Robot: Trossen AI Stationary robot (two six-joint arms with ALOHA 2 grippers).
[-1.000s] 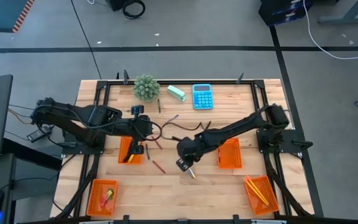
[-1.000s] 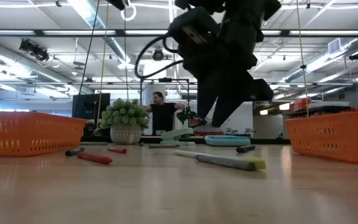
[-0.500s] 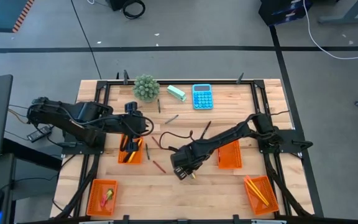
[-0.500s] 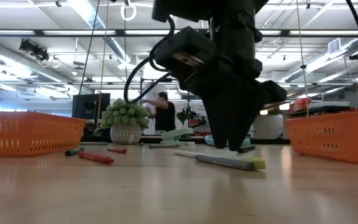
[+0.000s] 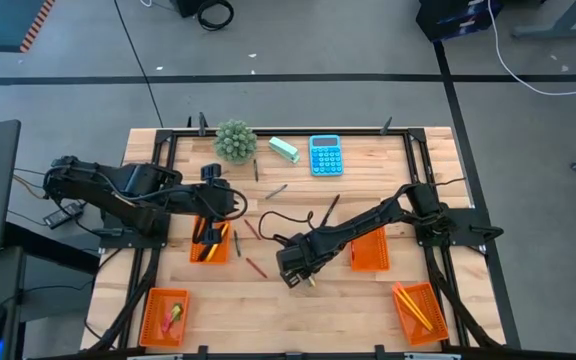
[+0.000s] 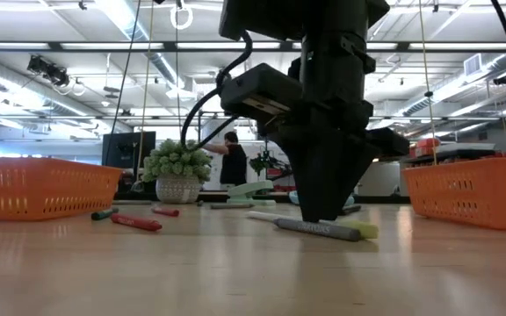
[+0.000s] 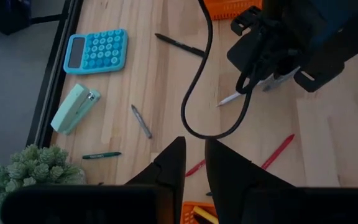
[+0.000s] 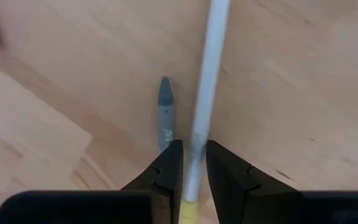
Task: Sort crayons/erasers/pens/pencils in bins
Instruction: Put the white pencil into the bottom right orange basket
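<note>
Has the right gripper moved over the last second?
Yes. The right gripper dropped onto the pen.
</note>
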